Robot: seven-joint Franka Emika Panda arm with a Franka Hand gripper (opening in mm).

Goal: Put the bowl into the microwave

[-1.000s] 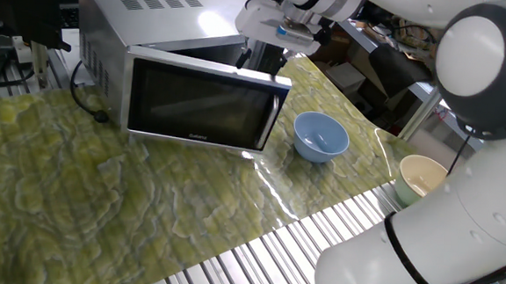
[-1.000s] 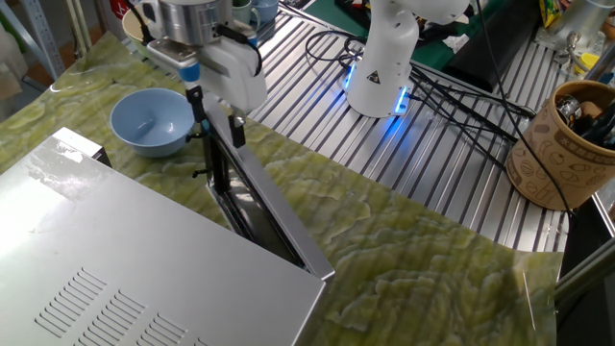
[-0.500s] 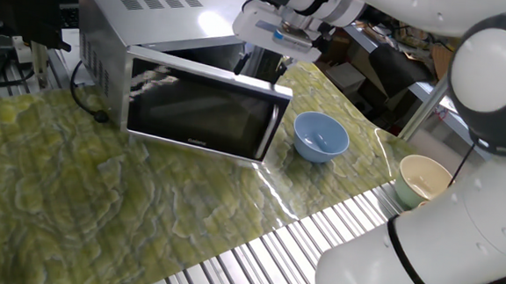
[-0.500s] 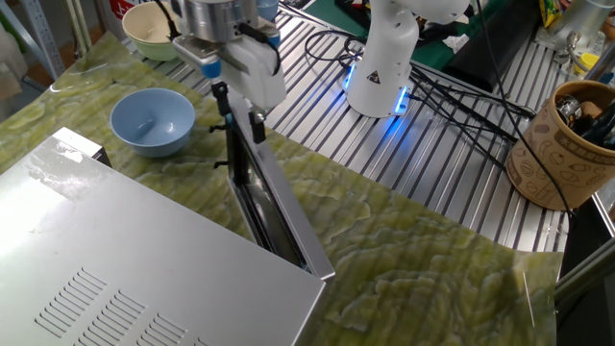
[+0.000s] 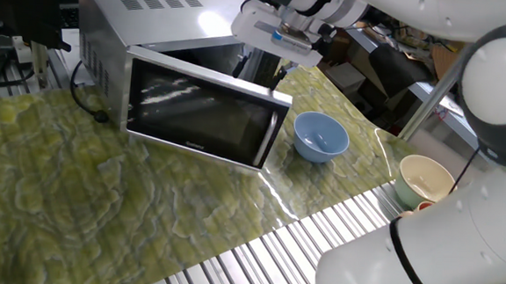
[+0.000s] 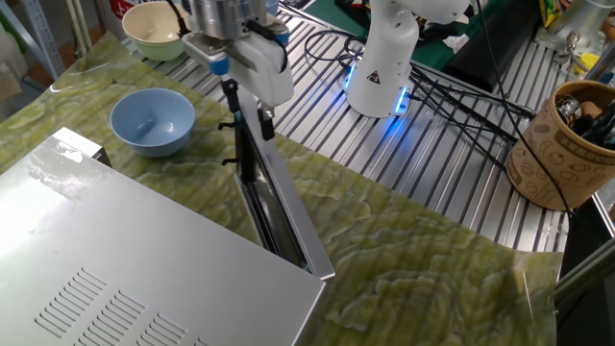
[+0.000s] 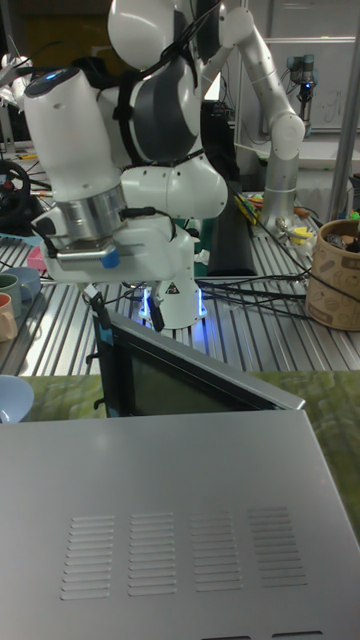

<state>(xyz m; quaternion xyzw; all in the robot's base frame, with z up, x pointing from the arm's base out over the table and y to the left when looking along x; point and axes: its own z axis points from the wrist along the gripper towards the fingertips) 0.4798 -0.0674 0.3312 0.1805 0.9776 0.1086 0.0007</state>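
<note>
The silver microwave (image 5: 137, 20) stands at the back of the table with its dark glass door (image 5: 202, 112) swung partly out. My gripper (image 5: 259, 70) hangs over the door's free edge, fingers apart on either side of it; in the other fixed view the gripper (image 6: 247, 111) sits right at the door's (image 6: 279, 216) top corner. The light-blue bowl (image 5: 321, 136) rests upright on the green mat, just right of the door edge and apart from the gripper; the bowl (image 6: 152, 120) looks bare inside. In the tall view the gripper (image 7: 122, 305) stands at the door's (image 7: 190, 380) left corner.
A cream bowl (image 5: 424, 181) sits on the slatted table top to the right of the mat. The robot base (image 6: 384, 67) with loose cables stands behind, and a brown patterned pot (image 6: 565, 144) at the far side. The microwave's power cable (image 5: 84, 96) trails on the left.
The door has swung further open, its free edge moving away from the microwave body. My gripper moved along with that edge. The blue bowl has stayed put.
</note>
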